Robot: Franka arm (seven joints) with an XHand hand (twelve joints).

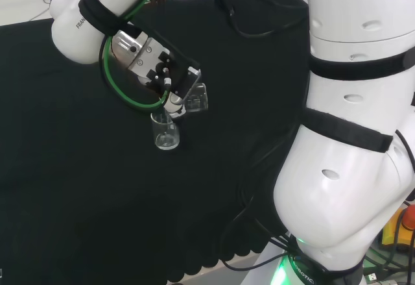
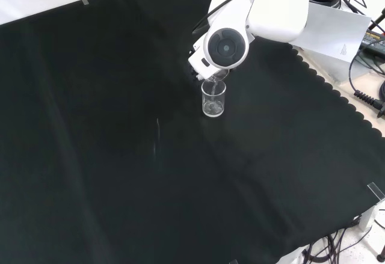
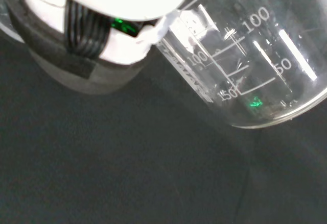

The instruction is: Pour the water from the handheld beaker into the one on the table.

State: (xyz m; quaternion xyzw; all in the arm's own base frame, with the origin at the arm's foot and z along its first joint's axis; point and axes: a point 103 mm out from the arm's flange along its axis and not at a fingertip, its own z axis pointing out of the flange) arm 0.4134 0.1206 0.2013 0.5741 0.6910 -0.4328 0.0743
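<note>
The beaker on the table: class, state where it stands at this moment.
In the head view the beaker on the table stands upright on the black cloth, left of the arm's white links and just below the hand, which tilts the handheld beaker over it.

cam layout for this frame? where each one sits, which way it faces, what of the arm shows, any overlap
Head: behind and above the base, facing over the bench; big white links at right, hand tilting the held beaker over the standing beaker.
Front: opposite side, looking down on the black cloth; a grey-capped link covers the hand.
Wrist: at the palm, close on the held beaker; white hand parts above.
Head and front share the standing beaker.
</note>
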